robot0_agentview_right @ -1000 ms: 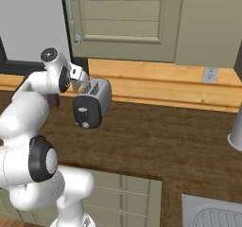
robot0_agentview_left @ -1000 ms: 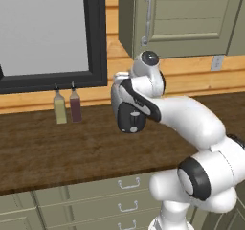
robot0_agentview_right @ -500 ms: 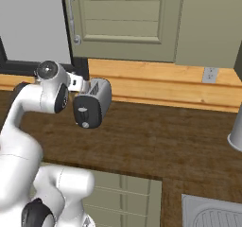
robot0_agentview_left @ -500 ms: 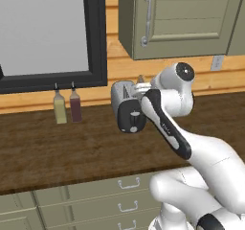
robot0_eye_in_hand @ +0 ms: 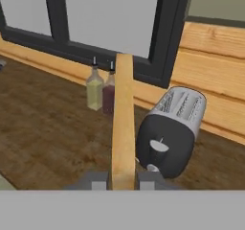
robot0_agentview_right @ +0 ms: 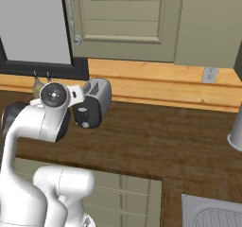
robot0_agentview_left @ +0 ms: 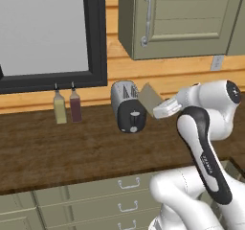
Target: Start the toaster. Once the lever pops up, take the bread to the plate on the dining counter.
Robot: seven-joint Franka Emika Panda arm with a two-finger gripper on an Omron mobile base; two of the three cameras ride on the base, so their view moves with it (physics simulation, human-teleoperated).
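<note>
No readable writing shows on anything. The end effector (robot0_eye_in_hand: pixel 122 181) is closed on the bread (robot0_agentview_left: pixel 150 99), holding the slice edge-on in the air just right of the toaster (robot0_agentview_left: pixel 127 105), which stands on the dark wood table (robot0_agentview_left: pixel 57 152) near the plank back wall. Two slim bottles (robot0_agentview_left: pixel 66 105) stand to the left under the black-framed window (robot0_agentview_left: pixel 98 37). The table's near part lies open.
</note>
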